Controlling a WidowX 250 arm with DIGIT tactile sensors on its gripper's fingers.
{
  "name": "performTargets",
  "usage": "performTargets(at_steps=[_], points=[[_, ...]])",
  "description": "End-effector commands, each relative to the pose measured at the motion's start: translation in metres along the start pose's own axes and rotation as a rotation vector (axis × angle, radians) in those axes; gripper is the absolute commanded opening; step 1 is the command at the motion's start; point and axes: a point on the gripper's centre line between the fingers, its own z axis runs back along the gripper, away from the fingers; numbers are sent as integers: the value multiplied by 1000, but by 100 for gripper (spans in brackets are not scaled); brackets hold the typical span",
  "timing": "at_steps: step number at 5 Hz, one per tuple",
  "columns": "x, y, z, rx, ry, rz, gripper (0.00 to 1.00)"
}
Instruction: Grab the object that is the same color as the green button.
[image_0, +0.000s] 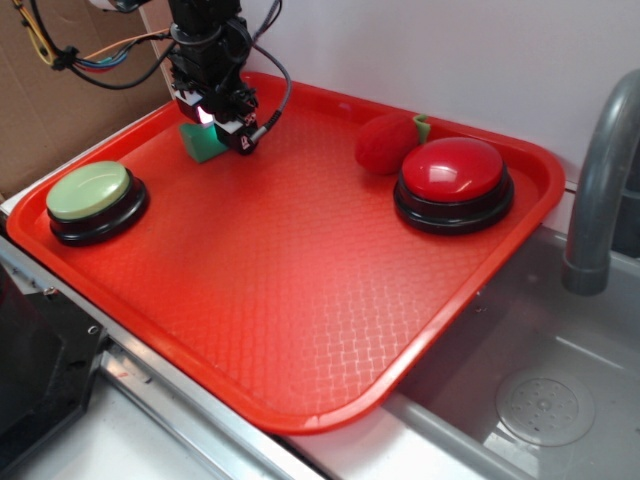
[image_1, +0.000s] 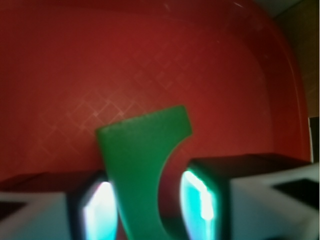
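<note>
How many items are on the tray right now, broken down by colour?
Green: 2, the green button and the green block between the tool fingers.
Red: 2, the red button and the red strawberry toy.
Total: 4 on the red tray.

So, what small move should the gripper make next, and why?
Probably close the fingers. In the wrist view the green block already stands between the two fingers, with a gap visible on the right side, so the gripper seems open around it on the red tray. Then lift.
</note>
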Motion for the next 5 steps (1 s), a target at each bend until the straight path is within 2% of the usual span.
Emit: performTargets(at_steps=[1, 2, 3, 4, 5], points=[[12, 6, 15, 5, -31, -2, 0], [10, 7, 28, 23, -20, 20, 0], [2, 4, 62, 7, 15, 55, 0], [-15, -5, 104, -37, 99, 42, 0], [-33, -15, 134, -73, 92, 61, 0]])
